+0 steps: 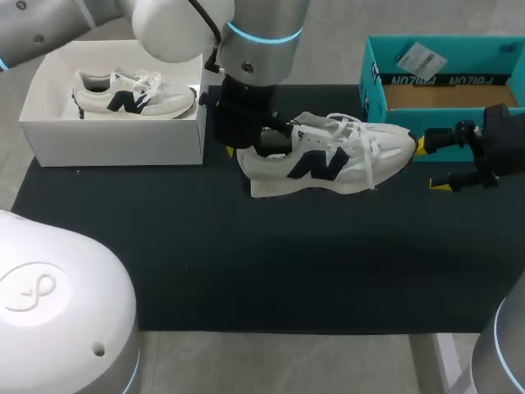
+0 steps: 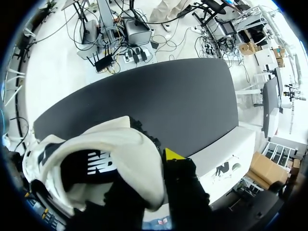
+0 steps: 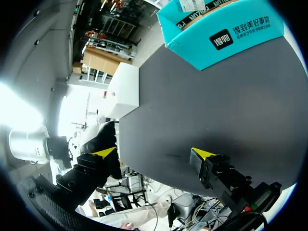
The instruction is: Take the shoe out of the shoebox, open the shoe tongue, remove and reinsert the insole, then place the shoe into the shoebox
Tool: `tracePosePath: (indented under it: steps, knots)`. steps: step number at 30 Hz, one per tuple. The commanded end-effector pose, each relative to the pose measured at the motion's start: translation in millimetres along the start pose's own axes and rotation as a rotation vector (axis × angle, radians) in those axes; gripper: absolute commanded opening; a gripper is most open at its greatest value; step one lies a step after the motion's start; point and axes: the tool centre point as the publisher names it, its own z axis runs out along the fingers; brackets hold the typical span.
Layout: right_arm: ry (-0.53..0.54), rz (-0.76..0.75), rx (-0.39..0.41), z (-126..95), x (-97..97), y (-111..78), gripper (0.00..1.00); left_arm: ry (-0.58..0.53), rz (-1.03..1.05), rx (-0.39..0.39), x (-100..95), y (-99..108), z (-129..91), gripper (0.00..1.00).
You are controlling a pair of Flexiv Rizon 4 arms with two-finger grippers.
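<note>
My left fingers [image 2: 174, 155] clamp the shoe [image 1: 328, 160] at its heel; my right fingers [image 3: 201, 155] stand apart beside its toe.

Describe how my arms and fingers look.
The left arm and right arm are glossy silver-white tubes with cyan light rings; a black cable loops along the left. The right gripper and the left gripper's fingers are black, blocky, yellow-tipped.
</note>
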Motion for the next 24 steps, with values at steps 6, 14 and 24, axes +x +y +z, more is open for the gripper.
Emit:
tracePosePath:
  steps: [6, 14, 24]
  knots:
    - [-0.003, 0.001, -0.001, 1, 1.0, -0.5, 1.0, 0.021, 0.036, 0.015, -14.9, -1, 53, 0.0]
    - [-0.003, 0.001, -0.001, 1, 1.0, -0.5, 1.0, 0.032, 0.046, 0.04, -23.5, -4, 91, 0.0]
    - [-0.003, 0.001, -0.001, 1, 1.0, -0.5, 1.0, -0.063, 0.007, -0.028, -7.9, -9, 36, 0.0]
